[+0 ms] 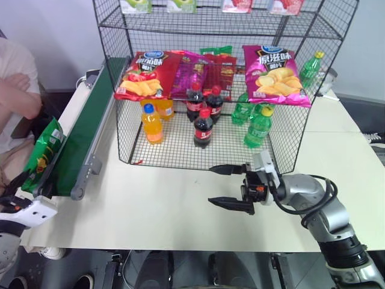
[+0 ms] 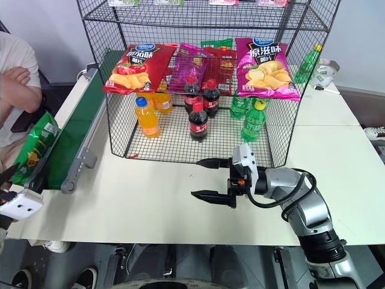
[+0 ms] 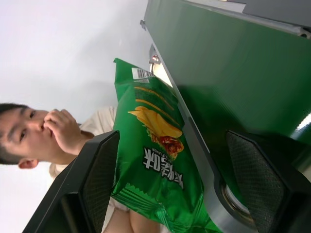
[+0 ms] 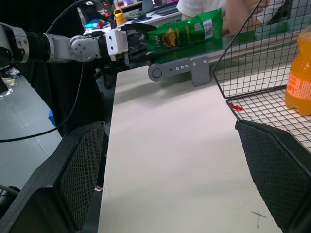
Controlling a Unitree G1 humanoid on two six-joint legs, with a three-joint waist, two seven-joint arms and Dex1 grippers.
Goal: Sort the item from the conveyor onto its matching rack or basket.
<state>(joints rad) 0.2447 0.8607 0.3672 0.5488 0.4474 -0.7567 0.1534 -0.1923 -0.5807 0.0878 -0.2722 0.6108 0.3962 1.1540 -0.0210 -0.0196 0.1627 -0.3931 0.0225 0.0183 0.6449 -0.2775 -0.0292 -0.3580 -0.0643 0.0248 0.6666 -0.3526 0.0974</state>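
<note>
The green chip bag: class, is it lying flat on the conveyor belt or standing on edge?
On edge. The green chip bag leans upright against the outer rail of the conveyor, off the belt's flat surface, at its near end.

Looks like a robotics lab w/ a mock shop setup: black wire rack (image 1: 222,90) stocked w/ chip bags and soda bottles (image 1: 203,127) sits on a plain white counter (image 1: 168,211), small conveyor (image 1: 78,138) alongside, person seated (image 1: 15,90) beside it, laptop (image 4: 163,5) and cables in the background.
</note>
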